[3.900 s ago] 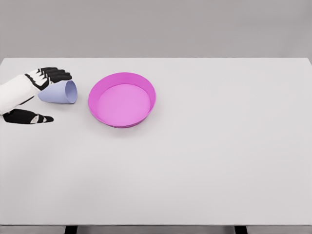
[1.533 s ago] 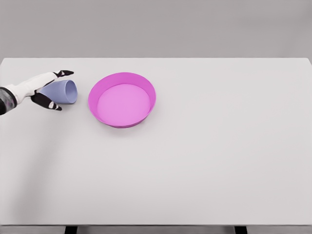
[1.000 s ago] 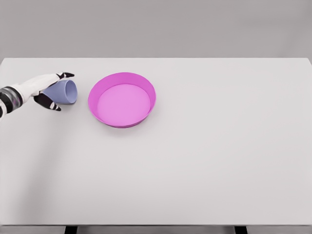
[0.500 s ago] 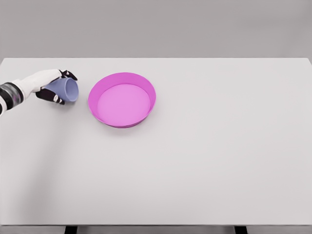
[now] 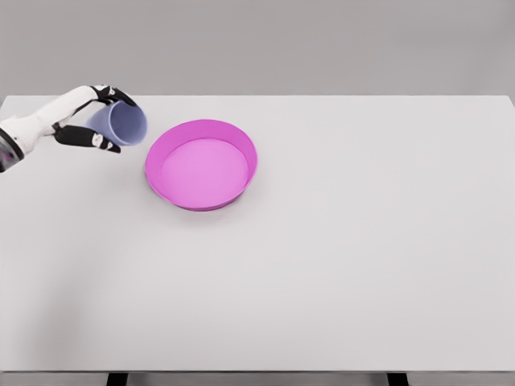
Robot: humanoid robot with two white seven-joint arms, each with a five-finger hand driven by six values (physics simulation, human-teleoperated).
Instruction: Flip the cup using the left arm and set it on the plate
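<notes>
- Spanning almost the whole frame, one white table [image 5: 338, 265] is seen; its bare surface takes up the centre, right and bottom of the picture.
- One pink plate [image 5: 158, 178], round with a raised rim, is set on the table left of centre; nothing is held in it.
- One left hand [image 5: 90, 117] is shown at the upper left of the frame, its white arm entering from the left edge. Its dark fingers [image 5: 103, 142] are wrapped around the cup, so the cup is gripped.
- One pale lavender cup [image 5: 125, 123] is held in that hand at the upper left, just beside the plate's upper-left rim. It appears to be raised off the table and tilted, with its open mouth turned toward the right and toward the camera.
- No right hand is seen.
- As to progress, the grasp is judged to be made and the lift begun. The flip is judged unfinished, since the cup is not yet upright. The carry over the plate, the setting down and the release are left to be done.
</notes>
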